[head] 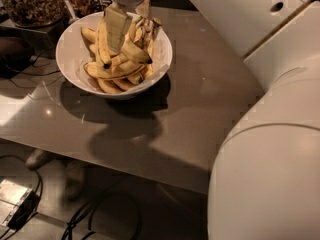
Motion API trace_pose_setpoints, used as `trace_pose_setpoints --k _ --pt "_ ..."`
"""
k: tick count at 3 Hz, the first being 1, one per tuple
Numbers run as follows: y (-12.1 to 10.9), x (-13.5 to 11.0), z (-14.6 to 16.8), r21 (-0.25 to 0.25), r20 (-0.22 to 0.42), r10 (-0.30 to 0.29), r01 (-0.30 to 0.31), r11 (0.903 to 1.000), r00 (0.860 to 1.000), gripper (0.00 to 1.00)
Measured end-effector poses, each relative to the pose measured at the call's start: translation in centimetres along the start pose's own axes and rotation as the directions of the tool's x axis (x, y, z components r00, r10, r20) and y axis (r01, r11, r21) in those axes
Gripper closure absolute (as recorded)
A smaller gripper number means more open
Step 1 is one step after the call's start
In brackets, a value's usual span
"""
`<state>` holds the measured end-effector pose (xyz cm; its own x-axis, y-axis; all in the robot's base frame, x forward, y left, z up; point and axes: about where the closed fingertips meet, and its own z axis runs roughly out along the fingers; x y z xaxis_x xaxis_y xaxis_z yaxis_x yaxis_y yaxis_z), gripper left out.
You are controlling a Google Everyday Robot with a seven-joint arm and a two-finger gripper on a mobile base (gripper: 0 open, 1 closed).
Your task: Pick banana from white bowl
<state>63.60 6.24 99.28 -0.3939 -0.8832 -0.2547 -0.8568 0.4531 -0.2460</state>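
The white bowl [67, 59] stands on the grey table at the upper left and holds several yellow bananas. A thick curved banana [102, 43] with a small dark tip lies in the left half of the pile. My gripper [117, 28] reaches down from the top edge over the bowl, still above the bananas and not touching the pile. The bananas under the gripper are partly hidden.
A clear glass jar of brown bits [30, 4] stands behind the bowl at the top left, with a second container [80, 1] beside it. My white arm [270, 159] fills the right side. The table's front edge [125, 166] runs diagonally; cables [85, 214] lie on the floor.
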Motion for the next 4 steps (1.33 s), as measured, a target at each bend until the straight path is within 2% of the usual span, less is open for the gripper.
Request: trace_pose_setpoints --k 1,3,4 --pt "0.1 -0.6 1.4 -0.037 -0.013 0.000 0.000 0.9993 1.000 0.28" --pt "-0.6 0.6 4.9 -0.095 -0.064 0.065 -0.071 0.9930 0.996 0.36" --pt "-0.8 0.6 4.7 -0.096 -0.065 0.070 -0.076 0.9924 0.995 0.55"
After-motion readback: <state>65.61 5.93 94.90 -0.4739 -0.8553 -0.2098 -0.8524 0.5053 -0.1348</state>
